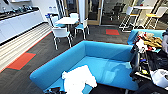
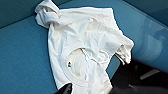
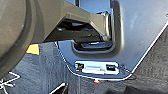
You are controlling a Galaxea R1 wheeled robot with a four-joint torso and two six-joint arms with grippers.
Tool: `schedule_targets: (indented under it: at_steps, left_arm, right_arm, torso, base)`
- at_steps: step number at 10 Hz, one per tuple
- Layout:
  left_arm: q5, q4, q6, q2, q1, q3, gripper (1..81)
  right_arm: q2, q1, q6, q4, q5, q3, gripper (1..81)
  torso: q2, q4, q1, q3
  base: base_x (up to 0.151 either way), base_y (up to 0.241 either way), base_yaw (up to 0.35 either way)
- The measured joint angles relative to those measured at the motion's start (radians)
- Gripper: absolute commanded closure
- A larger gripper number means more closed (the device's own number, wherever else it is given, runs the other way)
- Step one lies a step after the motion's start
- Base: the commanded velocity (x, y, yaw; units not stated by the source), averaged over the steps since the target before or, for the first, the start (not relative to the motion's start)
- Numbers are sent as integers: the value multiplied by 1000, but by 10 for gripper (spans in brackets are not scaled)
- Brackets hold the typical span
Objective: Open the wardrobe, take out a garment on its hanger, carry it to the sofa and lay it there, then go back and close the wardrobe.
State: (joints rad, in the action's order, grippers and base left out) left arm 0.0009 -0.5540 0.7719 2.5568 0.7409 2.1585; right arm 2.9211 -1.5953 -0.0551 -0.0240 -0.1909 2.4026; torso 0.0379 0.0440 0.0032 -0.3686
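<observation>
Head view: thin white short-sleeved T-shirt [image 1: 78,80] lies crumpled on bright blue upholstered sofa [image 1: 107,51] seat, apparently delivered; left end effector [image 2: 65,89] nearby, grip state unclear.

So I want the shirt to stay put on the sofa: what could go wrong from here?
The garment lies crumpled at the front edge of the sofa seat, so it may slide off onto the floor. The left pincer sits close above the fabric and could snag it.

White garment [image 1: 78,79] on bright blue sofa [image 1: 105,53], dark carpet [image 1: 50,50] with red patches [image 1: 112,32]
</observation>
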Motion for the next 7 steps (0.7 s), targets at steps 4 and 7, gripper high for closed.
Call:
schedule_targets:
  at_steps: [4,7]
  left_arm:
    - [-4,-104,0,-18,206,-4,10]
    - [-16,-189,0,-20,350,-4,10]
  right_arm:
    - [3,0,0,0,0,7,10]
    - [13,3,0,-3,-26,44,10]
  torso:
    - [0,77,0,0]
    - [1,146,-1,1]
  base:
    - [0,0,0]
    - [0,0,0]
